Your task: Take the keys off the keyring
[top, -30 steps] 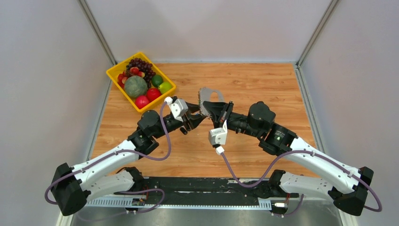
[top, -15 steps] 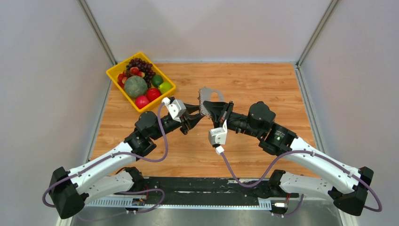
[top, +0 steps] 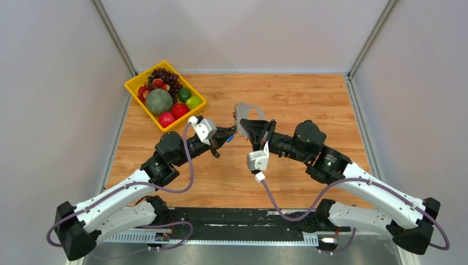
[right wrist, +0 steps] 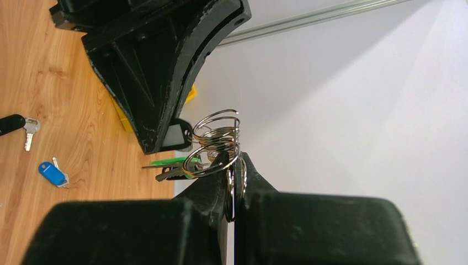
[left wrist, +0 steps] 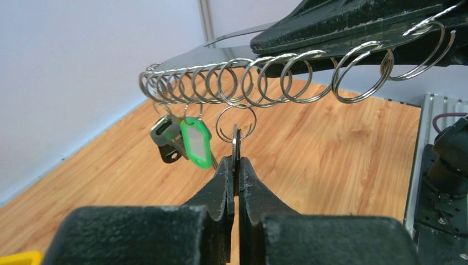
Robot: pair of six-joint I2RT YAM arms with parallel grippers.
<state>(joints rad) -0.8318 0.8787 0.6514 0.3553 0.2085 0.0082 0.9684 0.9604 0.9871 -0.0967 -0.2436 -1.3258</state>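
Nearest the bases, both arms reached in from the near edge and met above the middle of the wooden table (top: 309, 94). The left gripper (left wrist: 236, 161) was clenched on a single key (left wrist: 235, 141), a thin flat blade seen edge-on between its fingers. That key hung from a small split ring (left wrist: 236, 122), one of a row of small rings (left wrist: 265, 83) strung side by side in the air just beyond the fingertips. Beside the gripped key, hanging from the same row, were a green tag (left wrist: 196, 142) and a dark-headed key (left wrist: 164, 141). Facing it, the right gripper (right wrist: 233, 165) was clamped shut on the keyring (top: 246, 105), holding its flat grey plate raised off the table with the keys (top: 239, 118) bunched along its left side, right at the left gripper's tip. On the wood below the two grippers lay a blue-tagged key (right wrist: 52, 173) and, a little apart from it, a black-headed key (right wrist: 14, 123), both off the keyring. Farther back, at the far left of the table, stood a yellow basket (top: 138, 100) filled with fruit, well apart from the grippers.
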